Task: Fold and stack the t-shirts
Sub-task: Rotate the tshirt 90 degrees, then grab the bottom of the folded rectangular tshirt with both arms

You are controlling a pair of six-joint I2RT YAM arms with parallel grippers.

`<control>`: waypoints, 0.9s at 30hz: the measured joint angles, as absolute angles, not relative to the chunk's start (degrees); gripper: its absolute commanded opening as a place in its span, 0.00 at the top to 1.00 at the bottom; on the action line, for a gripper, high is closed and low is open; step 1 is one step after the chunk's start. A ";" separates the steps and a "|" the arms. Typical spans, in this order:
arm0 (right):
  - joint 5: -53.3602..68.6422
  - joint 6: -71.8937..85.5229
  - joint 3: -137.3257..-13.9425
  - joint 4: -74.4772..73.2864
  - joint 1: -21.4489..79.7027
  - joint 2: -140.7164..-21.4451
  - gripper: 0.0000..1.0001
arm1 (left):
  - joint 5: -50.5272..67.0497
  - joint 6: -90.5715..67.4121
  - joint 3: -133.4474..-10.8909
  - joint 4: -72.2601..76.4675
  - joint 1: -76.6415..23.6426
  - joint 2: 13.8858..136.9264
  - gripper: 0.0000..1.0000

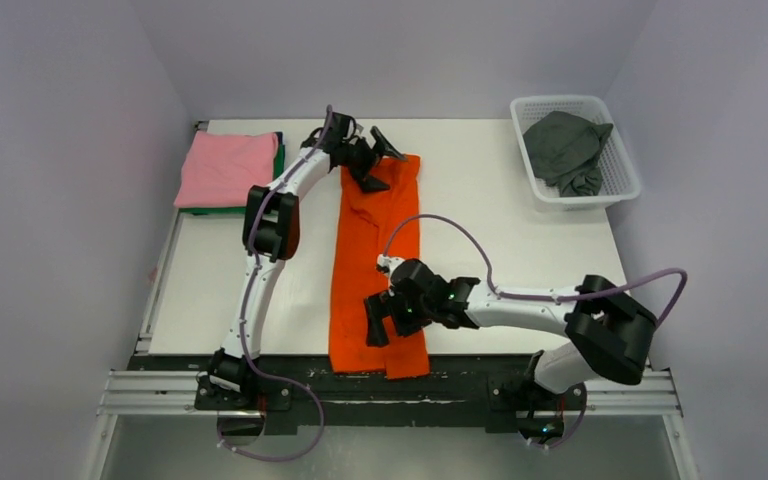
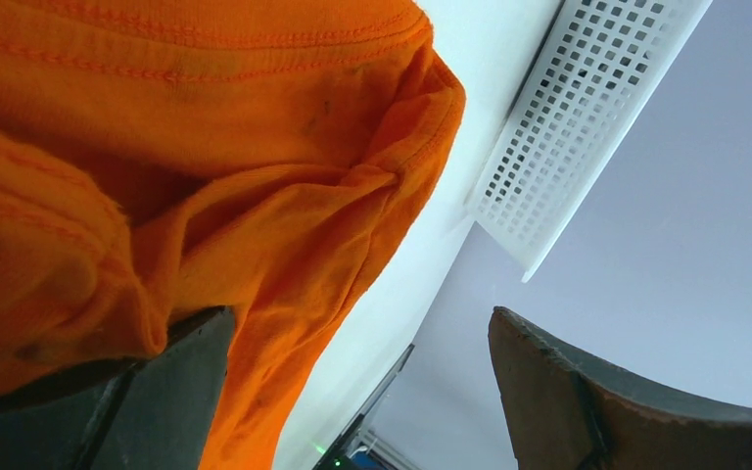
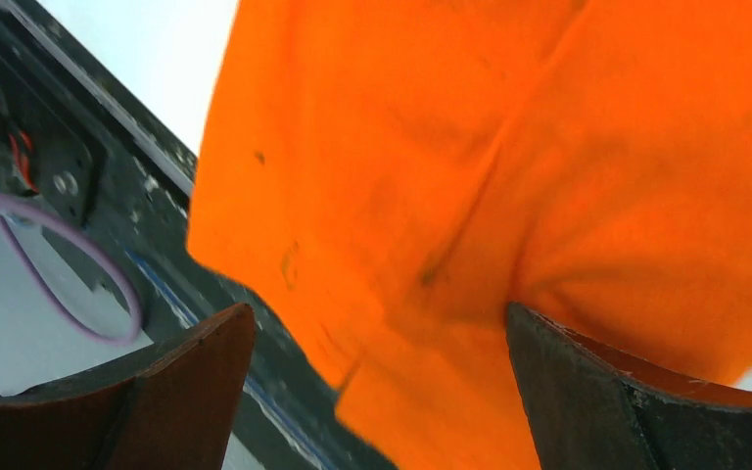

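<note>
Spread wide, the left fingers (image 2: 171, 392) stand at the far end of the bright orange soft jersey t-shirt (image 1: 375, 255). It lies on the white counter (image 1: 500, 200) as a long narrow strip running from one pair of fingers to the other. Nothing is pinched here. In the left wrist view a bunched orange fold with a stitched hem leans against one finger, while the other finger is bare and well apart from the cloth.

The right fingers (image 3: 636, 411) are likewise parted and hold nothing, hanging over the strip's near end, with orange cloth showing across the gap between them. That end laps onto the black rail (image 1: 460, 362) at the counter's edge.

To the outer side of the left fingers, a folded pink t-shirt (image 1: 225, 165) rests on a green t-shirt (image 1: 282, 160). Off to their other side, a crumpled dark grey t-shirt (image 1: 560, 150) sits in the white plastic mesh basket (image 1: 560, 101).

The orange cloth looks light, limp and matte, with no stiffness to carry a fold. It would likely sag from wherever it is pinched, and its layers could slide apart. The safest hold is probably at the corners of one short end, with the fingers closing through every layer near the hem. Catching only the top layer risks peeling the strip open.
</note>
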State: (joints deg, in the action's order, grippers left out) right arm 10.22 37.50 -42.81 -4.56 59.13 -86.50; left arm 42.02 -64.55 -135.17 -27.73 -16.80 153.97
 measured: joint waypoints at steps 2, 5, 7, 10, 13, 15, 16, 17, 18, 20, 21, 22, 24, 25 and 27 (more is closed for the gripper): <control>10.04 37.01 -41.60 -9.45 59.35 -82.91 0.01 | 41.76 -65.10 -135.17 -27.38 -16.73 153.99 0.00; 9.41 36.86 -40.80 -14.04 59.13 -78.24 0.01 | 40.45 -65.76 -135.26 -26.98 -16.58 154.01 0.00; 8.21 37.17 -40.77 -15.84 59.13 -75.13 0.01 | 38.63 -66.41 -136.11 -27.09 -16.49 154.19 0.00; 5.02 38.48 -40.73 -17.12 59.13 -71.48 0.01 | 35.07 -67.02 -139.28 -26.83 -16.25 155.59 0.00; 1.26 39.97 -40.73 -17.93 59.00 -69.14 0.01 | 33.47 -69.12 -141.51 -24.25 -15.68 157.38 0.00; -1.08 40.88 -40.71 -18.39 58.72 -68.40 0.01 | 32.99 -71.02 -142.50 -21.37 -15.27 158.60 0.00; -2.22 41.39 -40.56 -18.46 58.46 -68.03 0.01 | 32.80 -71.59 -142.85 -20.25 -15.11 159.04 0.00; -2.92 41.71 -40.32 -18.44 58.28 -67.72 0.01 | 32.51 -72.29 -143.57 -19.29 -14.98 159.61 0.00; -3.84 42.24 -39.90 -18.41 57.93 -67.29 0.01 | 32.05 -72.53 -144.27 -18.57 -14.90 160.09 0.00; -5.39 43.16 -39.00 -18.44 56.99 -66.35 0.01 | 30.74 -72.71 -145.38 -17.37 -14.83 160.77 0.00; -6.04 43.57 -38.59 -18.46 56.42 -65.98 0.01 | 30.11 -72.51 -145.58 -17.21 -14.81 160.75 0.00; -6.57 43.83 -38.33 -18.46 56.03 -65.76 0.01 | 29.69 -72.23 -145.62 -17.21 -14.79 160.73 0.00; -7.22 44.29 -37.95 -18.61 54.70 -65.28 0.01 | 28.80 -70.76 -145.60 -17.65 -14.74 160.16 0.00; -7.53 44.47 -37.95 -18.72 54.04 -65.17 0.01 | 28.36 -69.93 -145.53 -18.24 -14.72 159.61 0.00; -7.84 44.66 -37.93 -18.74 52.53 -64.90 0.01 | 27.75 -66.87 -143.68 -20.64 -14.61 156.42 0.00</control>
State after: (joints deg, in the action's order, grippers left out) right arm -7.84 44.66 -37.93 -18.74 52.53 -64.90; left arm 27.75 -66.87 -143.68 -20.64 -14.61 156.42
